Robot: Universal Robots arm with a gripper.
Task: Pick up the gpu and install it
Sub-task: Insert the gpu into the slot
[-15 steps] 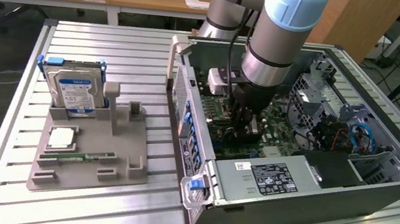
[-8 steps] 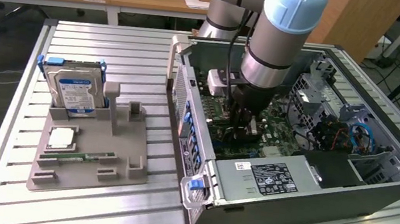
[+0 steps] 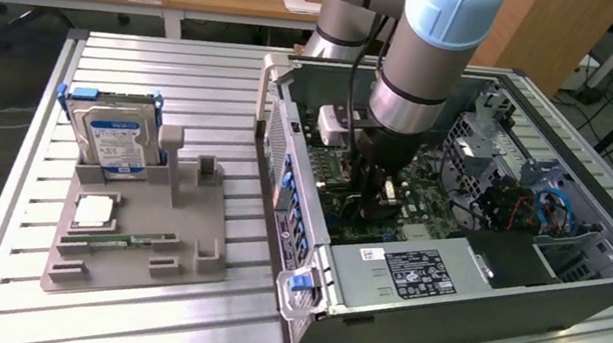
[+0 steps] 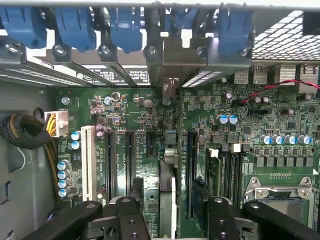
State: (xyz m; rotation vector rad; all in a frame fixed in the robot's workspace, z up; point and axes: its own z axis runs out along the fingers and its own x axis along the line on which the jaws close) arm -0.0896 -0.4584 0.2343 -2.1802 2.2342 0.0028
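Installation step in hand: the gripper, its jaws open and empty, hovers just above the motherboard, where seating calls for slot alignment.

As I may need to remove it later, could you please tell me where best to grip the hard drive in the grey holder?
The hard drive stands upright on edge, lower part sunk in the grey holder; so grip its free upper half from above, across the two broad faces.
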